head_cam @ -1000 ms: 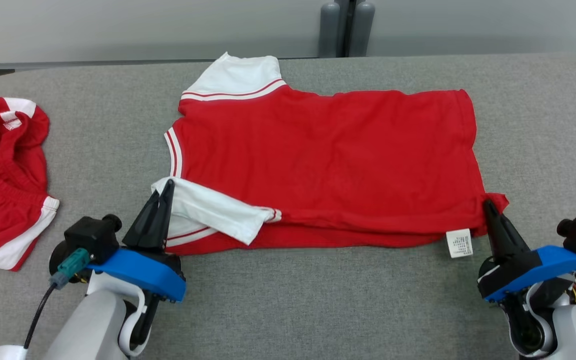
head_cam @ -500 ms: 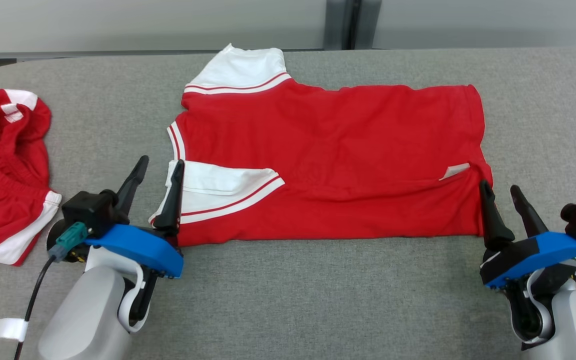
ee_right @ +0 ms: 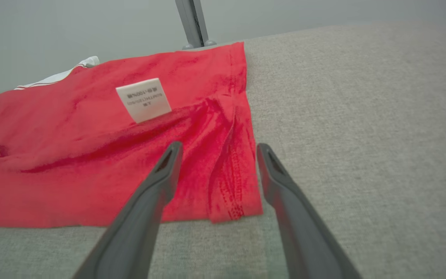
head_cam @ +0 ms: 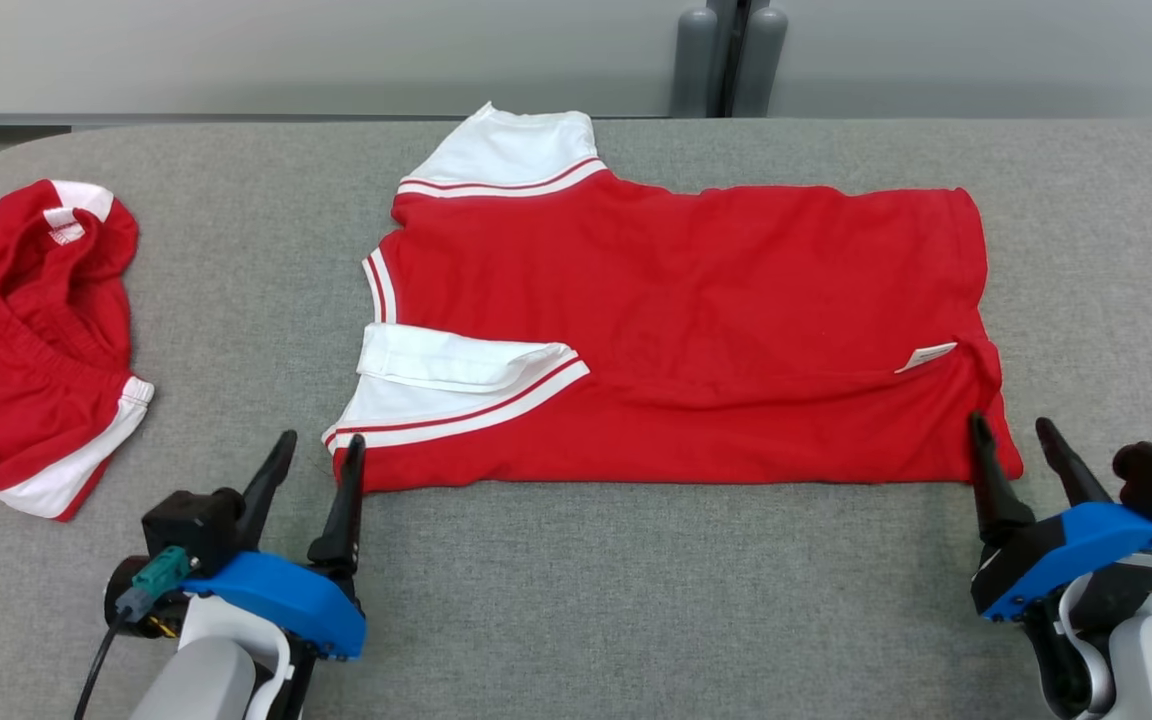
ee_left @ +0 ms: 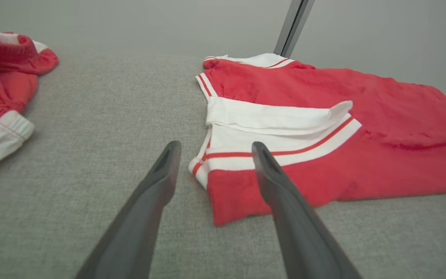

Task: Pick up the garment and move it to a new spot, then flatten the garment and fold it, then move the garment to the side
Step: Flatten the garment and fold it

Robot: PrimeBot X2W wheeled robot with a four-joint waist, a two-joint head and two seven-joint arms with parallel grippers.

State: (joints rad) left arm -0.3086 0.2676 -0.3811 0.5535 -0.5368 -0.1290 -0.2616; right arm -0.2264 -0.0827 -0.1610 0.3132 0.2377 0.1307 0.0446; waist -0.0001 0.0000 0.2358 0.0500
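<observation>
We see the red garment lying flat at the centre of the grey worktop, its near edge folded over and a white sleeve on top. The left pincer stands open, empty, at the near-left corner. The right pincer stands open, empty, at the near-right corner. A second red garment lies crumpled at far left.

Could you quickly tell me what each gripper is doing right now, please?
Left gripper: open, holding nothing.
Right gripper: open, holding nothing.
</observation>
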